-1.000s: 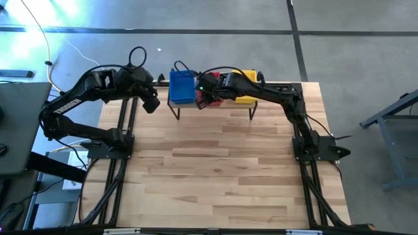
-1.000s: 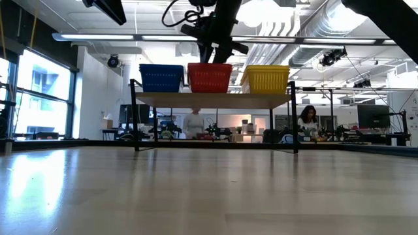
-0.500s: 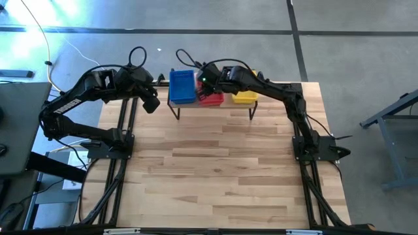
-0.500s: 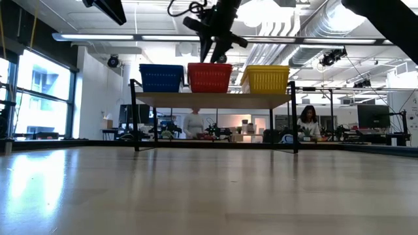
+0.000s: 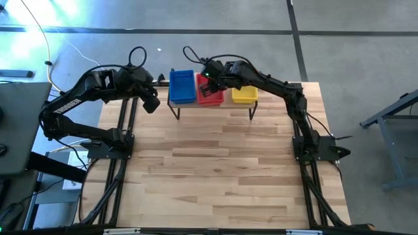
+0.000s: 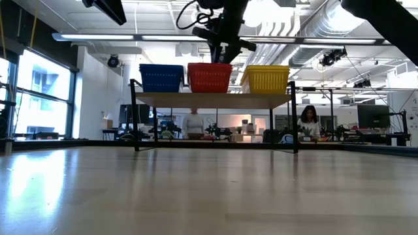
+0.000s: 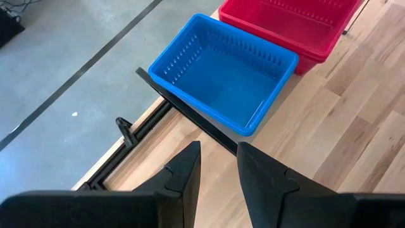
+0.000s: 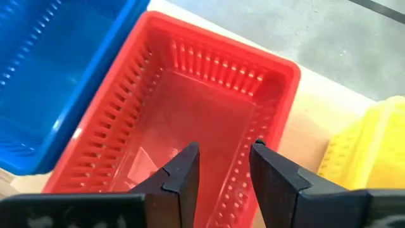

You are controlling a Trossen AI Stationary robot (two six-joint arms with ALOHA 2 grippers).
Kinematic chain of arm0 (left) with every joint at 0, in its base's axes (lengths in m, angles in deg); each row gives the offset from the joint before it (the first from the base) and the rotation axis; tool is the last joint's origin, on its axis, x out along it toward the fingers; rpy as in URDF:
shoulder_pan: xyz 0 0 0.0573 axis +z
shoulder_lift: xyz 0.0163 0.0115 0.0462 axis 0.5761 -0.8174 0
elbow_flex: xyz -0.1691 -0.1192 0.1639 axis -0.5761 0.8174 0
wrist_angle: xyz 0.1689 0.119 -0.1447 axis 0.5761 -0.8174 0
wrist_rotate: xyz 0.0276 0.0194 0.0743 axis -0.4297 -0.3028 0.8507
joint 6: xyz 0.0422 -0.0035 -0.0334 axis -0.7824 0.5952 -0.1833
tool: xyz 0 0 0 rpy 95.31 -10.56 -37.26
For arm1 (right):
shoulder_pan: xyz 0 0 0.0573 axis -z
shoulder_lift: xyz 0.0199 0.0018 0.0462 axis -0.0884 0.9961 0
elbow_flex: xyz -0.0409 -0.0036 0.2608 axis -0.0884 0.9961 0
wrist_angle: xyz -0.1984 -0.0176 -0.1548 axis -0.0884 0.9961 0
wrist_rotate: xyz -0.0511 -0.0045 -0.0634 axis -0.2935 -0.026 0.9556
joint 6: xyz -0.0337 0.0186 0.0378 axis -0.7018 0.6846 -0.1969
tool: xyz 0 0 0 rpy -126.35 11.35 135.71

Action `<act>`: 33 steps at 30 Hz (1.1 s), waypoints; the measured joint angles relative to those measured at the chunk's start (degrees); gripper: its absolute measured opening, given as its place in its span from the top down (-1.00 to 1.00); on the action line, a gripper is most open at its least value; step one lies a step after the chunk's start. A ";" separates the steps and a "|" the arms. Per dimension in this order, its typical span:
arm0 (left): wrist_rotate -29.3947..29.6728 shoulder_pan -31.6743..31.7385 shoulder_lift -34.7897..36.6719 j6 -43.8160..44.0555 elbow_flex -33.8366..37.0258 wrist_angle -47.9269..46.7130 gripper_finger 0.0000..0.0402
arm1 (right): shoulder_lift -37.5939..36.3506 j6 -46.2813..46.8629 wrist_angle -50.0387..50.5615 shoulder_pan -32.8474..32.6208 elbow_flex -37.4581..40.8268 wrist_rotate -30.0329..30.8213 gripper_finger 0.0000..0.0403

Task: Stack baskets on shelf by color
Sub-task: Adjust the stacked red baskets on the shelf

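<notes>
A blue basket [image 5: 181, 87], a red basket [image 5: 210, 93] and a yellow basket [image 5: 243, 95] stand side by side on the light-wood shelf [image 6: 212, 99] at the table's far edge. How many are nested in each I cannot tell. My right gripper [image 8: 223, 166] is open and hovers just above the red basket [image 8: 190, 120], pointing down into it; in the low view my right gripper [image 6: 225, 52] stands over the red basket's rim [image 6: 209, 65]. My left gripper [image 7: 218, 168] is open, raised left of the shelf, looking at the blue basket [image 7: 224, 73].
The shelf stands on thin black legs [image 6: 135, 124] with open room beneath it. The wooden tabletop [image 5: 215, 170] stretches toward the near edge. Cables [image 5: 189, 55] loop behind the shelf. People [image 6: 307, 121] are in the room beyond the table.
My right gripper has drawn back from the red basket's near side toward the table's far edge and now sits over the basket's far part, uncovering it in the high view. The three baskets have stayed in place.
</notes>
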 joint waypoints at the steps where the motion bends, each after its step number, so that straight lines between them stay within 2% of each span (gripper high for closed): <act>1: 0.00 0.00 0.01 0.05 0.00 0.00 0.54 | 0.00 0.14 0.32 0.00 0.01 0.01 0.39; 23: -0.02 0.00 -0.01 0.90 0.01 0.02 0.54 | 0.00 1.37 1.47 0.07 0.01 0.40 0.39; 33: -0.02 0.00 -0.01 0.92 0.02 0.00 0.54 | 1.59 1.44 1.74 -0.31 0.12 -2.50 0.39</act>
